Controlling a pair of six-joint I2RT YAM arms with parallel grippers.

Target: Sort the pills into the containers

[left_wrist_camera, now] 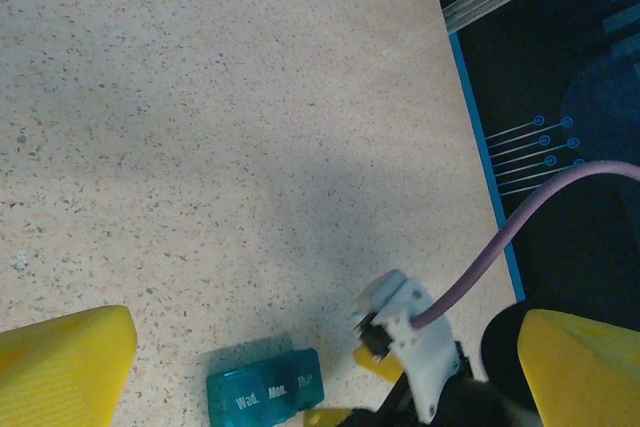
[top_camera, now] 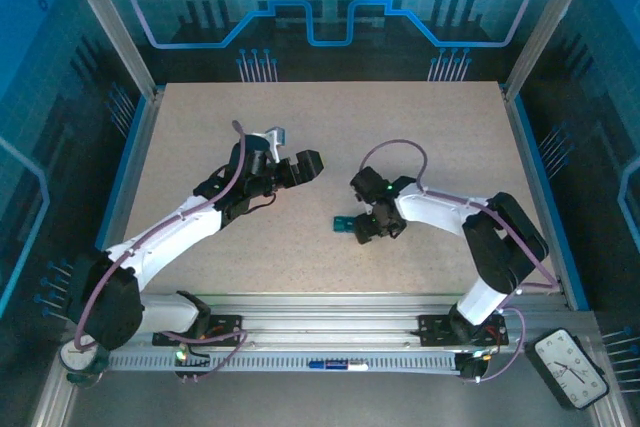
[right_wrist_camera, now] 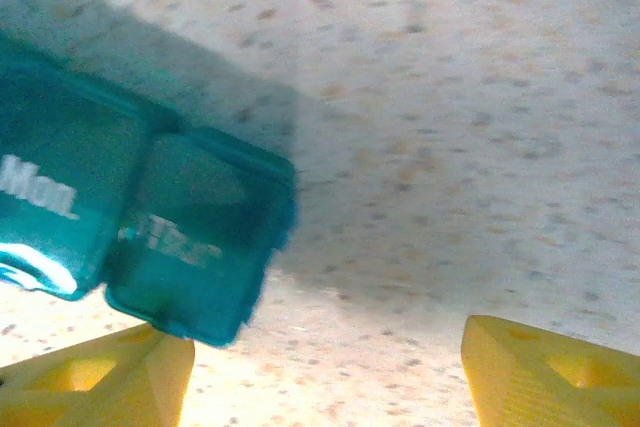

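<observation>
A speckled beige tabletop [top_camera: 330, 147] sits inside blue circuit-patterned walls [top_camera: 330, 7] (aluminium posts [top_camera: 105, 17] at corners).

So the left gripper [left_wrist_camera: 325, 335] is spread wide, with its chunky yellow fingers [left_wrist_camera: 60, 367] poking in at the bottom left and bottom right corners. Most of the frame is just speckled beige table [left_wrist_camera: 230, 117]. At bottom centre there's a dark-teal pill box [left_wrist_camera: 265, 387] lying flat, and "Wed." and "Mon." are readable on the lids. Just to the right of it sits the right gripper [left_wrist_camera: 352, 389], with a white wrist housing [left_wrist_camera: 415, 332] and a purple cable [left_wrist_camera: 520, 227] curving off to the right edge. Its yellow tips are right beside the box, but I can't tell if they're touching. The table's blue edge [left_wrist_camera: 478, 137] and a dark wall are in the upper right.
</observation>
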